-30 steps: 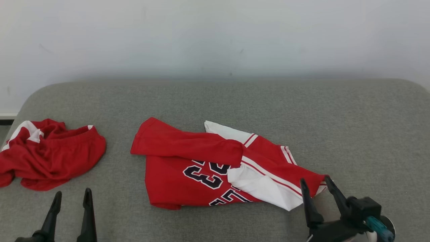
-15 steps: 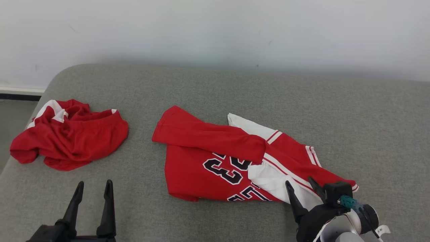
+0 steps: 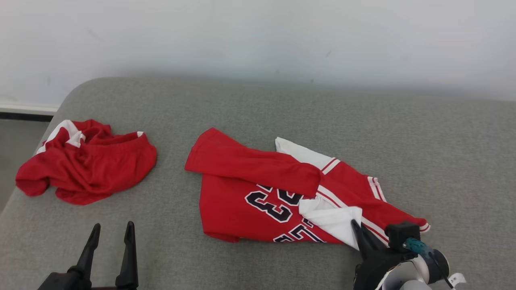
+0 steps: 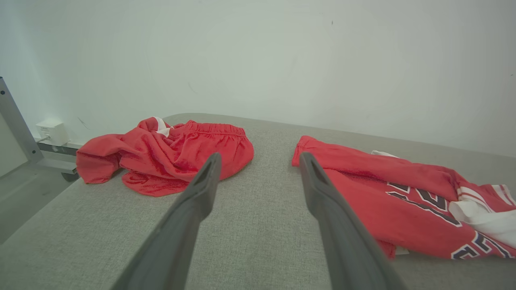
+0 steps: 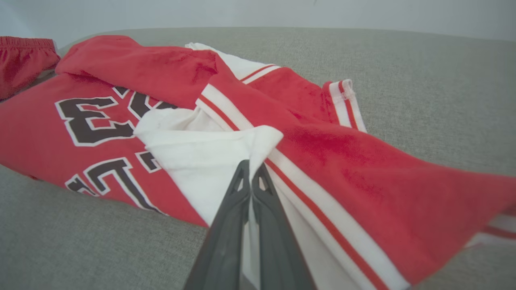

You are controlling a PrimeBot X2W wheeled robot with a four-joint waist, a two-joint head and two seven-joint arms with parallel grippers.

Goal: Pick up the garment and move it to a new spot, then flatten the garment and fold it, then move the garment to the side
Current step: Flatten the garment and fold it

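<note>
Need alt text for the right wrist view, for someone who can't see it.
The right gripper is shut on a white fold of the red jersey, which lies crumpled on a grey cushion, black white-outlined numbers showing at left.

red shorts [image 3: 86, 167] — crumpled, left | grey cushion [image 3: 258, 112] | white wall [image 3: 258, 36] behind

Before you: one grey, fabric-covered padded surface [image 3: 258, 117], rounded at its far left corner. You will find two items lying on it. Item one: a red jersey T-shirt [image 3: 234, 205], near the middle, rumpled and partly folded over itself, with white sections, red-and-white stripe trim and black white-outlined numerals showing. Item two: a pair of red shorts [image 3: 88, 169] with an elastic waistband and white patches, crumpled in a heap near the left end, well apart from the shirt.
</note>
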